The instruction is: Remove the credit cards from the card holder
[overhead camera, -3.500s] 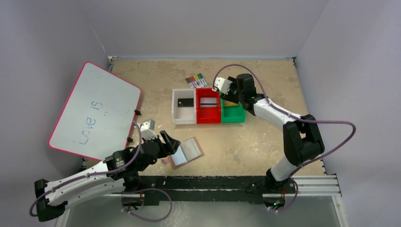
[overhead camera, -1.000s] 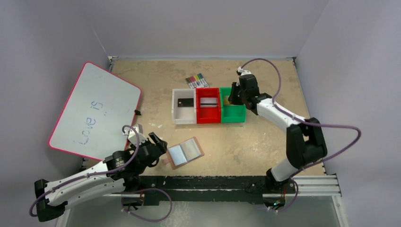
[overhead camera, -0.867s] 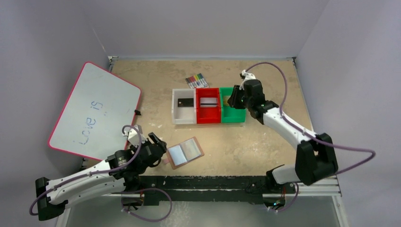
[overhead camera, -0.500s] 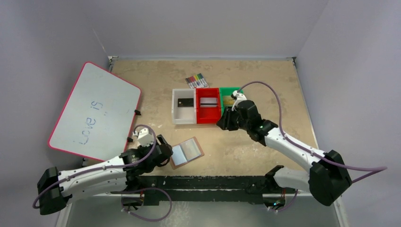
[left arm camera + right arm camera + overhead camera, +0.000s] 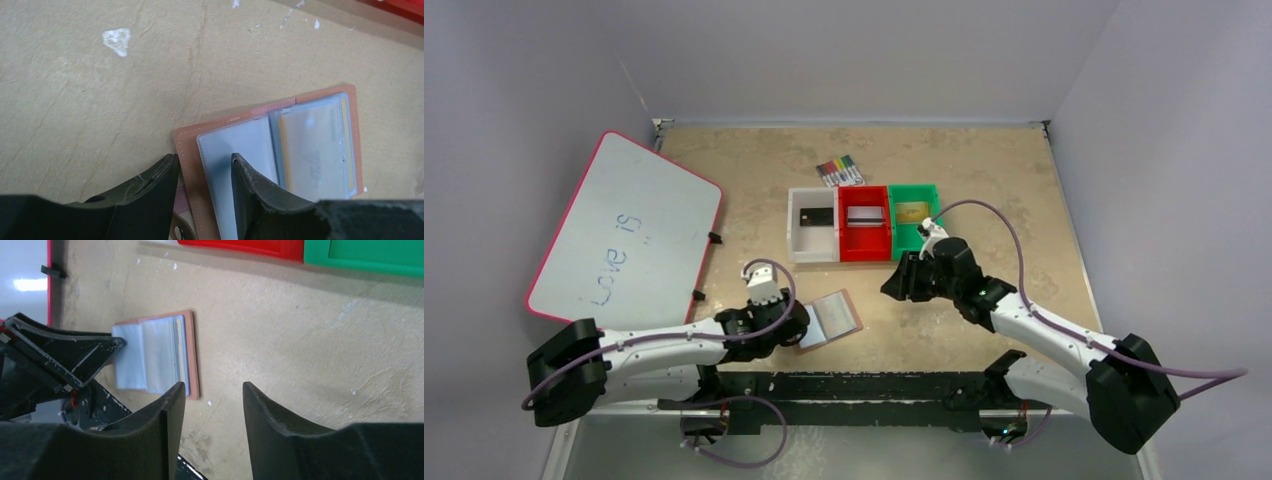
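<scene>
**Left gripper** (image 5: 203, 159): jaws parted and clamping nothing, low over the table (image 5: 75, 85). They straddle the left edge of the card holder (image 5: 272, 145). One finger (image 5: 150, 192) stands outside the tan border and the other sits over the left clear pocket. Whether the tips touch the holder cannot be told.

**Card holder:** it lies open and flat near the table's front edge, pockets upward. The right pocket shows a pocketed card (image 5: 315, 147), pale with a yellow border. The left pocket looks plain grey and its contents are unclear.

**Right gripper** (image 5: 213, 386): jaws parted and empty, held above bare table. It is in front of the red and green bins and to the right of the card holder, touching neither.

**Bins:** the white bin (image 5: 812, 248), red bin (image 5: 865, 245) and green bin (image 5: 904, 240) stand touching in a row, left to right. A black card (image 5: 815, 215) lies in the white bin, a silver-grey card (image 5: 865, 213) in the red and a gold card (image 5: 911, 211) in the green.

**Surroundings:** a pack of markers (image 5: 839, 170) lies just behind the white and red bins. A red-rimmed whiteboard (image 5: 624, 235) bearing the handwriting "Love is" occupies the left side.
</scene>
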Robot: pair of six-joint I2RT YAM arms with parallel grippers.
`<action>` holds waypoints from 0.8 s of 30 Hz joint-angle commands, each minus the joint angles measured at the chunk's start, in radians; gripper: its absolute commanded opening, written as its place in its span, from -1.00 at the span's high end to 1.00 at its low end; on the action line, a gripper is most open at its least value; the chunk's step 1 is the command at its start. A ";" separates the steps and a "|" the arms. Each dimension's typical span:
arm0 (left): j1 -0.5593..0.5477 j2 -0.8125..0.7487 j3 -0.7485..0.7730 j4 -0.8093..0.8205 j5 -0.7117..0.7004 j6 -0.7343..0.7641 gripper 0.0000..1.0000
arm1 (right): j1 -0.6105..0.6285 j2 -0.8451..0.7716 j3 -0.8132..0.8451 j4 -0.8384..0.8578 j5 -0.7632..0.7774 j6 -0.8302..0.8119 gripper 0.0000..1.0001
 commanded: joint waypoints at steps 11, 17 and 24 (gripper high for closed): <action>-0.001 0.383 0.265 0.208 0.063 0.296 0.26 | 0.008 -0.028 -0.118 0.161 -0.072 0.170 -0.08; 0.000 0.450 0.321 0.215 0.087 0.299 0.27 | 0.007 -0.048 -0.140 0.190 -0.104 0.191 0.05; -0.001 0.407 0.262 0.258 0.117 0.235 0.23 | 0.039 0.025 -0.134 0.206 -0.135 0.198 0.08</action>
